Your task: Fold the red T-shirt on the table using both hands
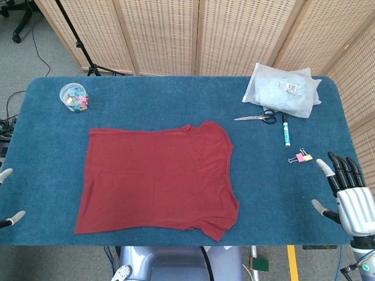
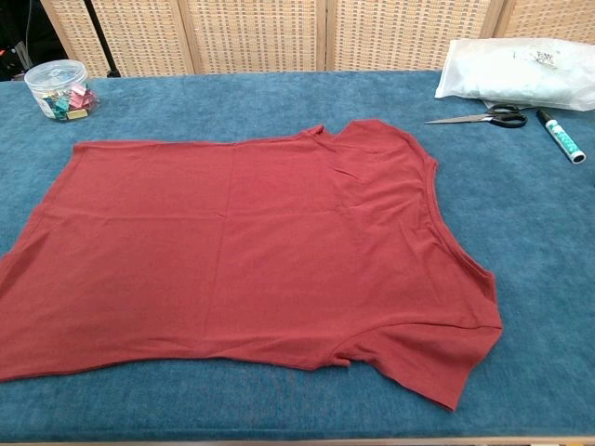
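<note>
The red T-shirt (image 1: 155, 178) lies spread flat on the blue table, its neckline and sleeves toward the right; in the chest view the T-shirt (image 2: 242, 246) fills most of the frame. My right hand (image 1: 350, 193) hovers at the table's right front edge, fingers spread, holding nothing, well right of the shirt. Only the fingertips of my left hand (image 1: 9, 199) show at the left edge of the head view, apart and empty, left of the shirt's hem. Neither hand appears in the chest view.
A clear tub of binder clips (image 1: 74, 97) stands at the back left. At the back right lie a white plastic bag (image 1: 284, 91), scissors (image 1: 258, 117), a marker (image 1: 286, 131) and two loose binder clips (image 1: 303, 156). Wicker screens stand behind the table.
</note>
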Robot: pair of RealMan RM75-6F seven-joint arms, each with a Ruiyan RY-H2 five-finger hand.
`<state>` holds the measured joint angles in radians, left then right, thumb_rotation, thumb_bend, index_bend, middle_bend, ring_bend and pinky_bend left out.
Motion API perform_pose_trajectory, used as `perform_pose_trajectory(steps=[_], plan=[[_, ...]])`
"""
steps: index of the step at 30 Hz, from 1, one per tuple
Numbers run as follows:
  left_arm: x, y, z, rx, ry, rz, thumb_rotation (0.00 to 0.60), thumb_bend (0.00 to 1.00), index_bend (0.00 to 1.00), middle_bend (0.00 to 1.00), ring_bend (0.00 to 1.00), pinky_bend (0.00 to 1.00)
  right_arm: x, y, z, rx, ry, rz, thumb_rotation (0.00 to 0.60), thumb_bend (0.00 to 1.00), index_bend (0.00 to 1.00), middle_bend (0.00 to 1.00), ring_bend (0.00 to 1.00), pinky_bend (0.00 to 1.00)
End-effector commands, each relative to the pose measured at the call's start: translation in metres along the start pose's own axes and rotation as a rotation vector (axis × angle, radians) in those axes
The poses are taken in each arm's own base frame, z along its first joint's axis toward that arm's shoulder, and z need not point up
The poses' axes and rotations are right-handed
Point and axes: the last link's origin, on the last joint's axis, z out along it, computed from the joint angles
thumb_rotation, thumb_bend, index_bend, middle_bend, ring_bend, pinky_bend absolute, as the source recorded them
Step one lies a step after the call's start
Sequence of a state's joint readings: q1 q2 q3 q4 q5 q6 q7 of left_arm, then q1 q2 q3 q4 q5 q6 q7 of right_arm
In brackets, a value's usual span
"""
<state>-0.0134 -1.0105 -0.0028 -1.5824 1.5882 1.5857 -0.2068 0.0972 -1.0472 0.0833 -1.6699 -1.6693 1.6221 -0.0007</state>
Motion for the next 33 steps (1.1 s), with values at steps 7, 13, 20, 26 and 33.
perform_pose_trajectory(steps=[7,13,20,26,33], plan=[[-0.001,0.000,0.001,0.006,-0.004,0.005,0.600,0.00,0.00,0.00,0.00,0.00,-0.009,-0.004,-0.004,0.014,-0.062,-0.014,0.600,0.00,0.14,0.00,0.00,0.00],[-0.001,0.000,0.003,0.010,-0.002,0.002,0.600,0.00,0.00,0.00,0.00,0.00,-0.044,-0.028,-0.012,0.216,-0.239,-0.047,0.600,0.00,0.22,0.00,0.00,0.00],[-0.001,-0.001,0.003,0.021,0.003,-0.001,0.600,0.00,0.00,0.00,0.00,0.00,-0.083,-0.044,-0.025,0.429,-0.352,-0.016,0.600,0.00,0.34,0.00,0.00,0.00],[-0.002,-0.002,0.006,0.028,-0.004,0.004,0.600,0.00,0.00,0.00,0.00,0.00,-0.100,-0.053,-0.025,0.512,-0.359,-0.045,0.600,0.05,0.37,0.00,0.00,0.00],[-0.004,-0.002,0.008,0.037,-0.012,0.010,0.600,0.00,0.00,0.00,0.00,0.00,-0.117,-0.068,-0.024,0.565,-0.374,-0.030,0.600,0.11,0.40,0.00,0.00,0.00]])
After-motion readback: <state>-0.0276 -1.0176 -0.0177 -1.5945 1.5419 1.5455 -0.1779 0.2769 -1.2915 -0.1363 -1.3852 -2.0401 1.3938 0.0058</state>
